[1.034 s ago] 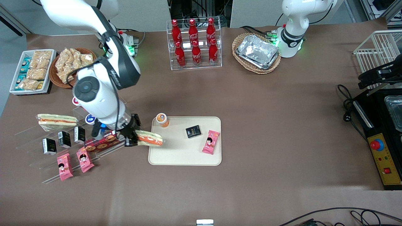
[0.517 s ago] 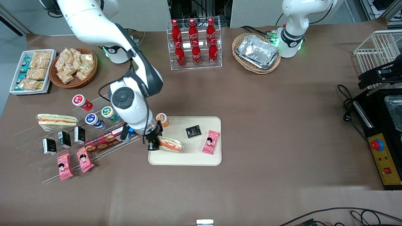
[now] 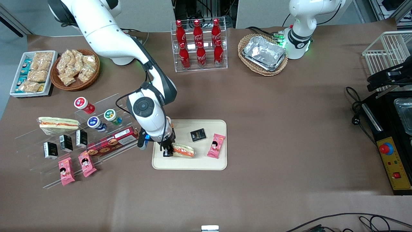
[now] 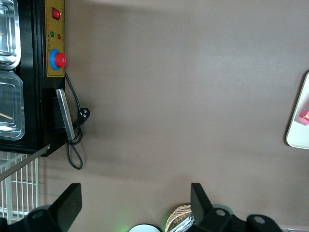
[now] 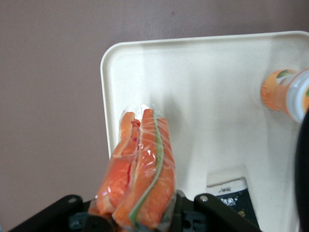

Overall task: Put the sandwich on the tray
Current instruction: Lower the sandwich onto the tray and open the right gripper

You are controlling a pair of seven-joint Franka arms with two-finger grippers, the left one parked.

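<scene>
My gripper (image 3: 168, 151) is shut on the sandwich (image 3: 183, 150), a clear-wrapped wedge with an orange-red and green filling. It holds it low over the cream-beige tray (image 3: 190, 162), near the tray's end toward the working arm. In the right wrist view the sandwich (image 5: 140, 169) sticks out from between the jaws above the tray (image 5: 203, 96). I cannot tell whether it touches the tray.
On the tray lie a black packet (image 3: 198, 134) and a pink snack packet (image 3: 216, 146); an orange-lidded cup (image 5: 285, 94) stands at its corner. A second wrapped sandwich (image 3: 58, 125) and an acrylic rack with small items (image 3: 80, 138) lie toward the working arm's end.
My gripper has carried the sandwich from beside the acrylic rack to over the tray and has come lower.
</scene>
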